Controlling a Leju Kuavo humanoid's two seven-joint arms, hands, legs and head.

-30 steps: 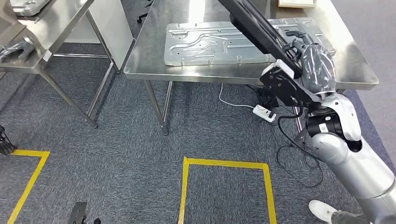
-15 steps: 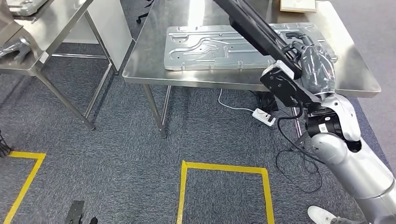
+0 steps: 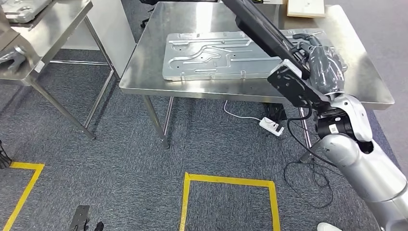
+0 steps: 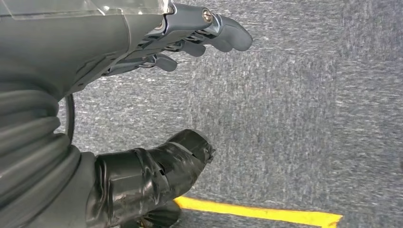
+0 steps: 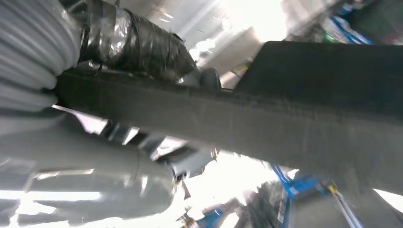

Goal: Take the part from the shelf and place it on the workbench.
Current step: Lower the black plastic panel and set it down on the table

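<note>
Right hand, fingers wrapped around a long black part, above the steel table. Left hand hangs over carpet, fingers spread, holding nothing

Workshop: steel workbenches, yellow floor tape.

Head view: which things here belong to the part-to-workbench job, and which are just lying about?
Belongs to the job:
- long black part, held by the right hand
- steel workbench ahead

Just lying about:
- stamped metal panel on the workbench
- flat board at its far edge
- white power strip on the carpet
- yellow floor tape
- side table
</note>
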